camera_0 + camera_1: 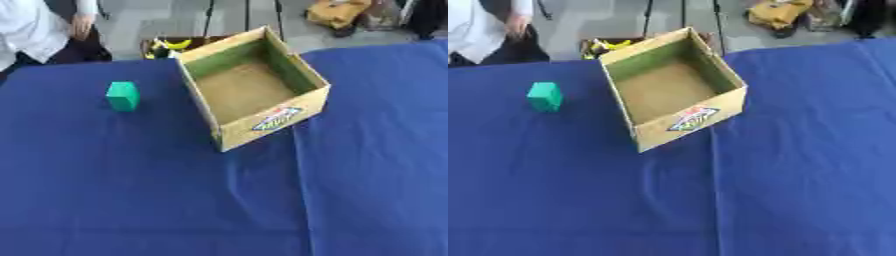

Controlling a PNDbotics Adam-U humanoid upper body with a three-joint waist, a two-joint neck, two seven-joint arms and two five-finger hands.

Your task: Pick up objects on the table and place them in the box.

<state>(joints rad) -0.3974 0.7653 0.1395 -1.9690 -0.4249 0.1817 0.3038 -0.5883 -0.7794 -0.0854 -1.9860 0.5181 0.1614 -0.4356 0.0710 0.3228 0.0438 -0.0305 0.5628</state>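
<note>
Green block (122, 95) stands upper left on blue tablecloth (131, 190); open cardboard box (273, 118) upper centre. No hands visible; finger state cannot be told.

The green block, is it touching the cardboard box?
Apart. In the left eye view, a strip of blue tablecloth shows between the green block and the cardboard box.

Before you lies a table under a dark blue cloth (131, 200), with a crease running from the middle toward the near edge. Beyond its far edge you see a grey floor (140, 20), thin dark legs of a stand (210, 17), and a small crate of yellow things (166, 46). A yellow-brown bag (339, 12) sits on the floor at the upper right.
</note>
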